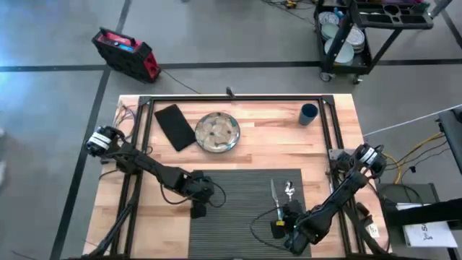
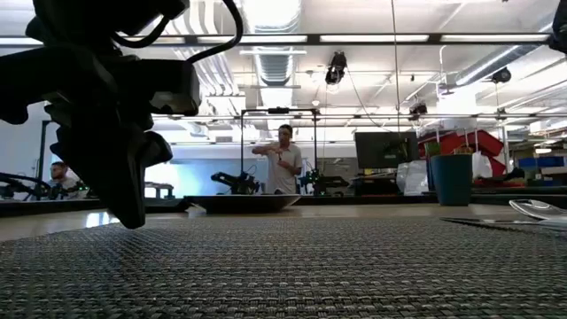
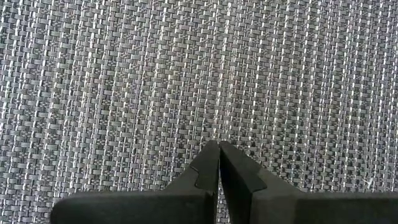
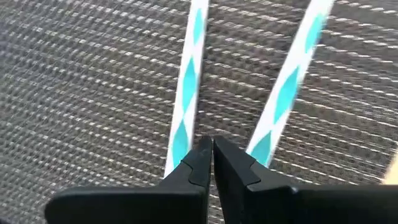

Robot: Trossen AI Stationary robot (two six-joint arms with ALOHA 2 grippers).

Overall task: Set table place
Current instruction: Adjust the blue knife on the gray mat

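Both hands sat pinched shut and empty over the placemat (image 1: 238, 209), left hand (image 1: 198, 211) near its left edge, right hand (image 1: 279, 225) just below the cutlery (image 1: 281, 192).

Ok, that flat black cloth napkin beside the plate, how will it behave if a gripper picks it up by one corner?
The flat black cloth napkin lies limp against the light wooden table, so it will probably droop and fold rather than stay stiff. It looks thin, likely light. Pushed, it may bunch up instead of sliding whole toward the round plate.
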